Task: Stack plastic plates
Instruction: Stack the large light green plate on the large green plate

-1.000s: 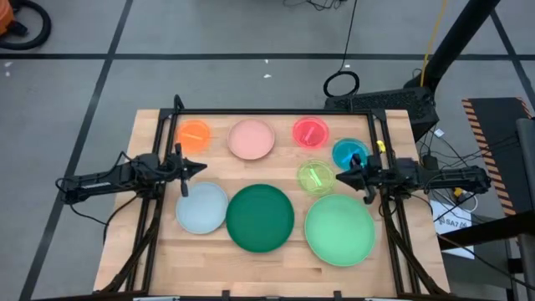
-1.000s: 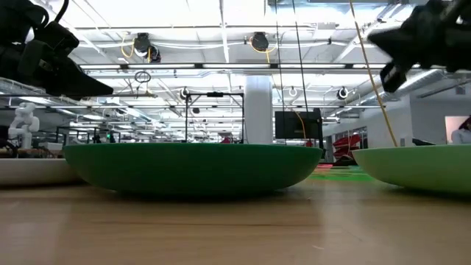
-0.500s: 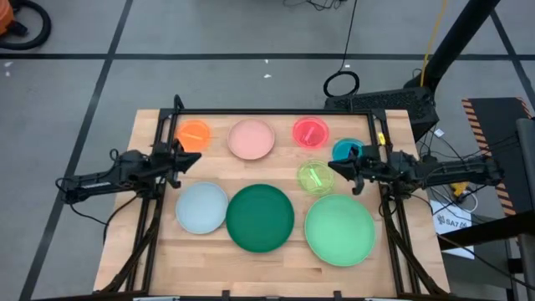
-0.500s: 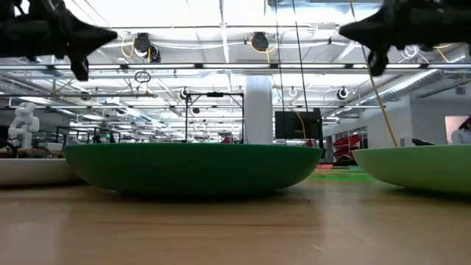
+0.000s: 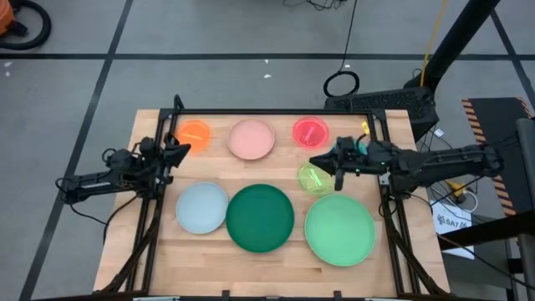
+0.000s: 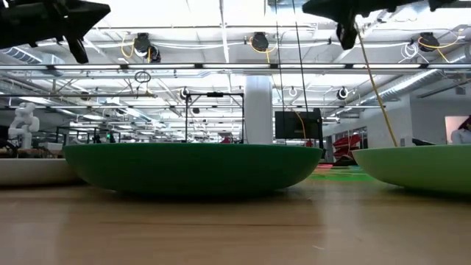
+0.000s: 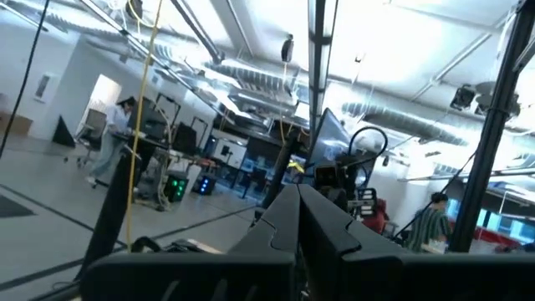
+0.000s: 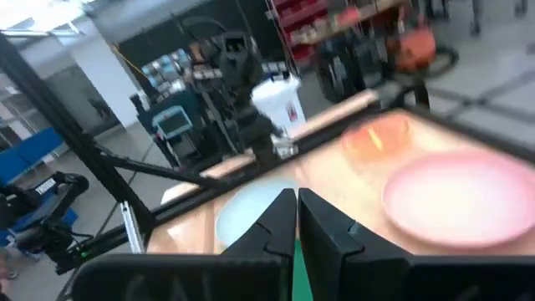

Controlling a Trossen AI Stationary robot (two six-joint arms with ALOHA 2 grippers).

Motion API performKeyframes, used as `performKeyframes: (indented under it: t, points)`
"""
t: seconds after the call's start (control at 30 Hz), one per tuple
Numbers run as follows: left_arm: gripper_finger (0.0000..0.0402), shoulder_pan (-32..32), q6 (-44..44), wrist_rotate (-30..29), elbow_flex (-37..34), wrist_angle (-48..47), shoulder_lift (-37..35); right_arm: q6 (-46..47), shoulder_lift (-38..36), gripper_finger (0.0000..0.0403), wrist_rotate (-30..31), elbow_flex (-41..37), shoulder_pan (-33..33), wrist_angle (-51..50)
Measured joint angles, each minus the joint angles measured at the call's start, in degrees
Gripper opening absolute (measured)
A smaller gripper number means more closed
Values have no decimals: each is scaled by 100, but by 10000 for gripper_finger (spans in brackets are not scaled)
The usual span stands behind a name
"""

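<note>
Eight plastic plates lie apart on the wooden table (image 5: 150, 251), each flat on its base. Far row: orange (image 5: 194, 132), pink (image 5: 252, 139), red-pink (image 5: 310, 131), and blue (image 5: 359, 145), mostly hidden under my right arm. The yellow-green plate (image 5: 314, 177) lies in the middle. Near row: pale blue (image 5: 201, 207), dark green (image 5: 260, 217), light green (image 5: 339, 229). My left gripper (image 5: 184, 148) is shut, empty and tipped upward beside the orange plate. My right gripper (image 5: 318, 162) is shut and empty, held level and high above the yellow-green plate.
Black frame rails (image 5: 159, 209) run along the table's left and right sides under both arms. A black device (image 5: 384, 104) sits behind the far right corner. In the right wrist view, the pink plate (image 8: 456, 196), orange plate (image 8: 380, 134) and pale blue plate (image 8: 251, 209) lie ahead.
Both grippers have risen, and both stay shut. The left has tipped from pointing slightly below level to pointing upward and has drawn back a little toward the table's left edge. The right has moved toward the table's middle, over the yellow-green plate. No plate has moved.
</note>
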Motion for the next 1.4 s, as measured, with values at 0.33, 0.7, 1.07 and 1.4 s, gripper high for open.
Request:
performKeyframes:
  t: [0.33, 0.7, 1.07, 1.4]
  points:
    - [5, 20, 234, -78, -2, 260, 0, 1502, 1128, 13, -1377, 857, 4, -1353]
    - [5, 37, 850, -270, -4, 569, 0, 316, 2223, 13, -3391, 1578, 18, -3326]
    - [5, 37, 1097, -306, 0, 1118, -2, -130, 2839, 13, -2519, 1773, 94, -6350]
    - [5, 37, 1022, -304, 0, 1065, -2, -1422, 3032, 13, -2426, 1771, 117, -5466]
